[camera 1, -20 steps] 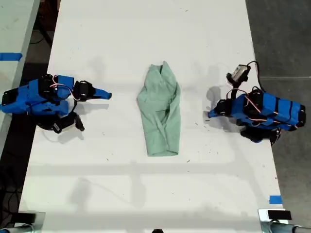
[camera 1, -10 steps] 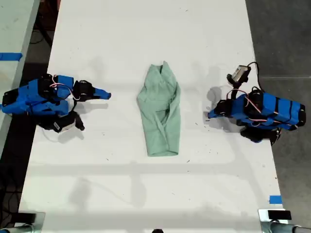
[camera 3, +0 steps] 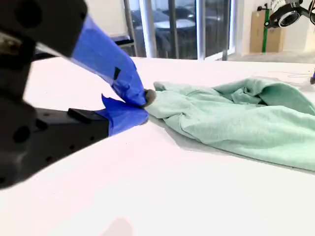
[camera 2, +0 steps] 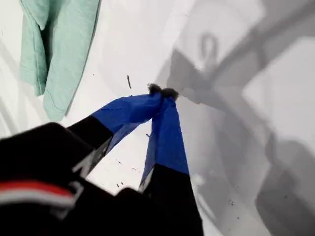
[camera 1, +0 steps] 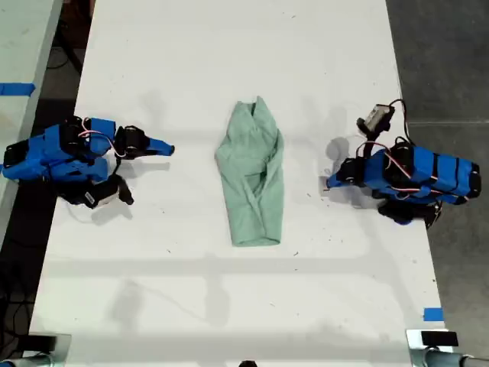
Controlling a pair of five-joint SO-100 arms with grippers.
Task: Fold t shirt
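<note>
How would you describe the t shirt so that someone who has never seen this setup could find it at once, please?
Start with the long white table that fills the exterior view, with a blue arm lying at each side. The t shirt lies at the middle, between the arms, apart from both. It is the only soft, pale mint-green thing there, wrinkled and bunched into a narrow strip.

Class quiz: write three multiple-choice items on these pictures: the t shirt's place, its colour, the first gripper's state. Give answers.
1. In the exterior view, the t shirt lies: A between the two arms; B at the table's edge; C under an arm.
2. Its colour: A white; B pale mint green; C blue.
3. My first gripper is: A shut on the shirt; B wide open; C shut, holding nothing.
Answers: 1A, it lies mid-table, an arm on each side. 2B, plain in every view. 3C, its tips meet over bare table.
</note>
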